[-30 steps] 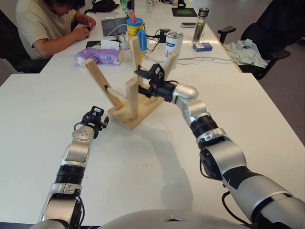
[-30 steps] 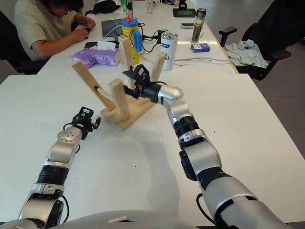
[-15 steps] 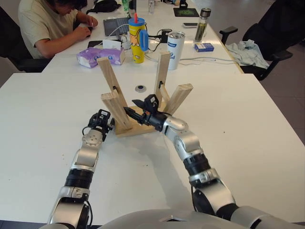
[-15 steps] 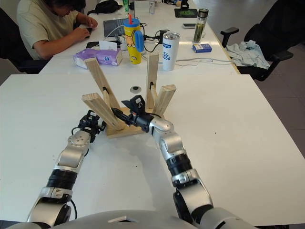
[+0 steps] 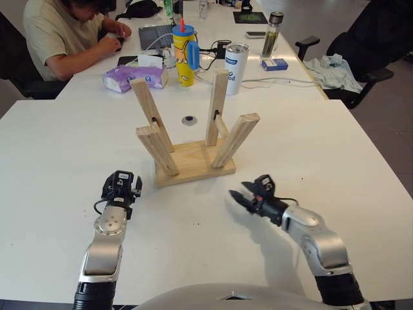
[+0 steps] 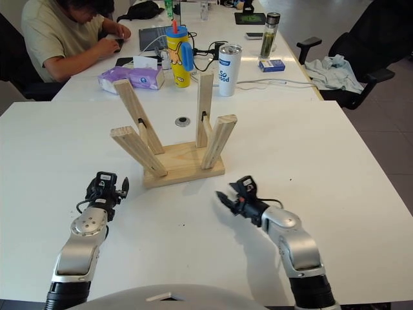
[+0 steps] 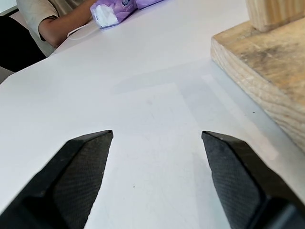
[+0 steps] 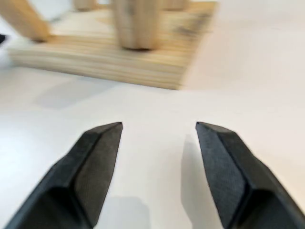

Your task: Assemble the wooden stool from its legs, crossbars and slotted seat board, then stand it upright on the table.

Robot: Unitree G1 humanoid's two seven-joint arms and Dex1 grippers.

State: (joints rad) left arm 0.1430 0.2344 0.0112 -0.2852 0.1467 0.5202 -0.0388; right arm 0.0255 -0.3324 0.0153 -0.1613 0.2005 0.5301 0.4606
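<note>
The wooden stool lies upside down mid-table, its seat board (image 5: 193, 163) flat on the white surface and several legs (image 5: 217, 106) sticking up and splayed outward. My left gripper (image 5: 120, 182) moves open just above the table to the left of the board and nearer me, apart from it. My right gripper (image 5: 240, 196) is open too, just off the board's front right corner and holding nothing. The left wrist view has the board's edge (image 7: 267, 81) beyond the open fingers (image 7: 86, 162). In the right wrist view the board (image 8: 119, 64) lies ahead of the open fingers (image 8: 100, 152).
A small round fitting (image 5: 189, 120) lies on the table behind the stool. The far table carries a purple tissue pack (image 5: 134, 75), a yellow cup (image 5: 184, 55), a white tumbler (image 5: 236, 59) and cables. A person sits at its far left. Bare table surrounds both grippers.
The right gripper has let go of the stool and drawn back toward me. The left gripper has also pulled back from the board. The stool, earlier tilted and turned, now rests still.
</note>
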